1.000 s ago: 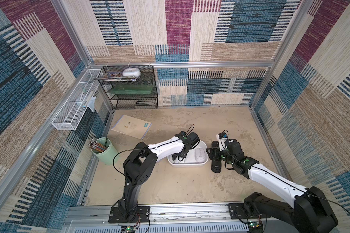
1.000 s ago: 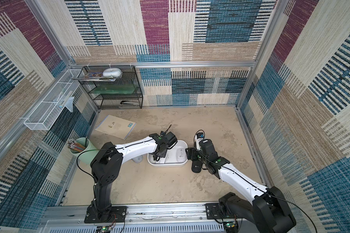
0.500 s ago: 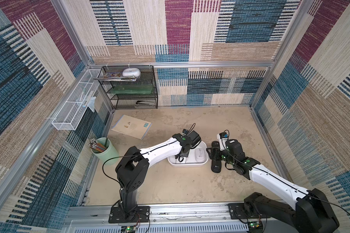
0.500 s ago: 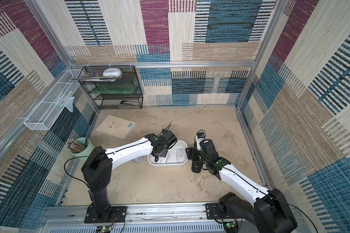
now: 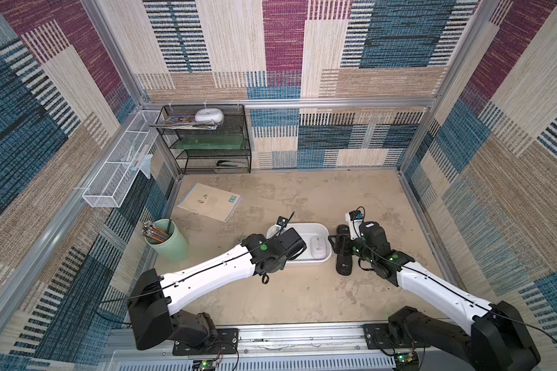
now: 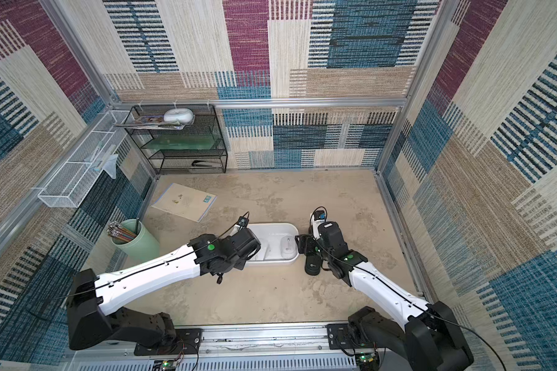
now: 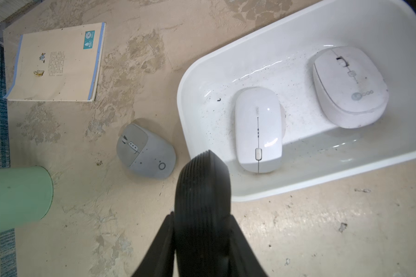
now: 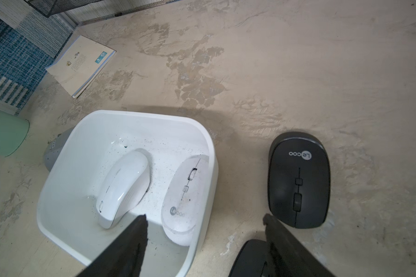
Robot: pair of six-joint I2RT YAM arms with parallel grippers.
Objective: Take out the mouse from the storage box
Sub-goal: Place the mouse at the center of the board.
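Two mice, a glossy white mouse (image 7: 257,129) and a matte white mouse (image 7: 348,86), lie in the storage box (image 7: 202,79) on the mottled beige bench (image 5: 287,199) between patchwork woven walls (image 5: 367,144), right gripper (image 8: 204,217) jaws spread, left gripper (image 7: 203,167) jaw gap unreadable.

- Left arm (image 5: 206,273) covers the 8 o'clock end of the storage box (image 5: 306,232) in both top views. The glossy white mouse (image 7: 257,129) under it shows whole only from the wrists.
- Grey mouse (image 5: 273,230), at the box's 10 o'clock: a sliver in both top views, mostly behind the box wall in the right wrist view.
- Second black mouse (image 8: 247,259): cut by the frame edge, partly behind a finger (image 8: 286,242) of the right gripper (image 8: 204,217).
- Left gripper (image 7: 207,156): gap between the fingers unreadable.
- Dark item (image 5: 227,164) on the bottom shelf of the black rack (image 5: 213,141), floor's 11 o'clock: too small to name.
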